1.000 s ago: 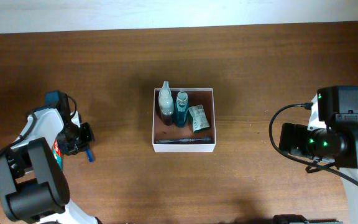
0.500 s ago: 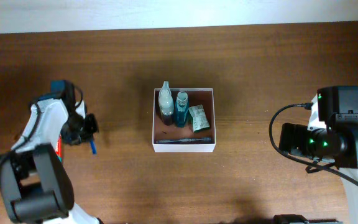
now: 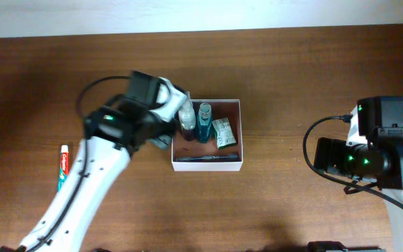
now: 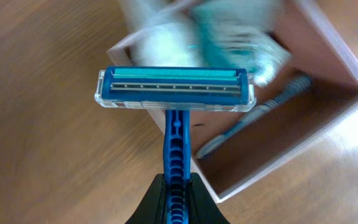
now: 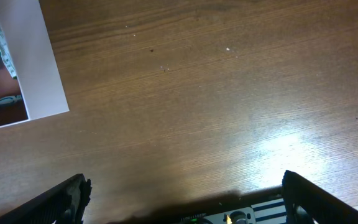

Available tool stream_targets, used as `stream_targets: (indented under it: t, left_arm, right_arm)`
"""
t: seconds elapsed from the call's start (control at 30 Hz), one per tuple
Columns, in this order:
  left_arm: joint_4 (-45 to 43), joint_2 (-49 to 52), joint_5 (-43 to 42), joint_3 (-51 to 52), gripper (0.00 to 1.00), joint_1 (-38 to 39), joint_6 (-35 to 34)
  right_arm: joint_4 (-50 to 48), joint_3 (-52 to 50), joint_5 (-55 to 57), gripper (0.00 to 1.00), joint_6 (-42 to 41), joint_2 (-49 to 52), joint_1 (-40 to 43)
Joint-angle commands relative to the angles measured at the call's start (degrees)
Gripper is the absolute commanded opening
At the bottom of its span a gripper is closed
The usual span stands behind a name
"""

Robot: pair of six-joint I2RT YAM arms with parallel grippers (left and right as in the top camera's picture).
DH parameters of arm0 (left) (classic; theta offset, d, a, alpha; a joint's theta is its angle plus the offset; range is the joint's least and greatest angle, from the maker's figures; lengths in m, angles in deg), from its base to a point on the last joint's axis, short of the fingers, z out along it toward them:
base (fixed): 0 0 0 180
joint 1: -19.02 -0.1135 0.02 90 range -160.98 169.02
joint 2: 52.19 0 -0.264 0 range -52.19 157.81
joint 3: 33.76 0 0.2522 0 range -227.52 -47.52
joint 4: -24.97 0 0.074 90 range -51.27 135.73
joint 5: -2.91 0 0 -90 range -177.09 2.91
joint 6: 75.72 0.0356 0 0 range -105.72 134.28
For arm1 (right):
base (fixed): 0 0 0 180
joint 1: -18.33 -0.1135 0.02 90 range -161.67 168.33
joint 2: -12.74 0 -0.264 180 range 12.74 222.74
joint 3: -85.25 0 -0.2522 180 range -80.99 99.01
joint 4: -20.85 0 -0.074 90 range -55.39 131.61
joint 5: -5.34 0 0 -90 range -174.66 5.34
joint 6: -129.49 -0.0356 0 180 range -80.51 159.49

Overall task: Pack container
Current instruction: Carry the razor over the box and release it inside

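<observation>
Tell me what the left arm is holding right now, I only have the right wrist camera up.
Observer: The left end effector is shut on the handle of a blue razor, with the blade head pointing away from it.
Operator: Where is that relative to the container?
Observer: In the overhead view it is at the container's left wall, on the side away from your arm.
Operator: Is anything left outside the container?
Observer: A toothpaste tube lies on the table, far to the left of the container.
</observation>
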Motion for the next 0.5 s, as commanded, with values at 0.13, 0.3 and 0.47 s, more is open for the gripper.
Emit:
stream_targets:
  t: [0.13,0.3,0.47]
  left_arm:
    - [-2.7,6.4,-0.3,0.1,0.01,7.5,12.2]
    - [-3.0,11.2,-0.3,0.1,0.00,8.5,12.2]
    - [-2.9,15.0,-0.3,0.1,0.16,8.6,12.2]
  right_arm:
    - [-0.1,-0.4,0.7,0.92,0.0,0.1,0.5]
    - [-0.1,-0.4,0.7,0.92,0.0,0.1,0.5]
    - [-0.1,-0.4,0.7,0.92,0.0,0.1,0.5]
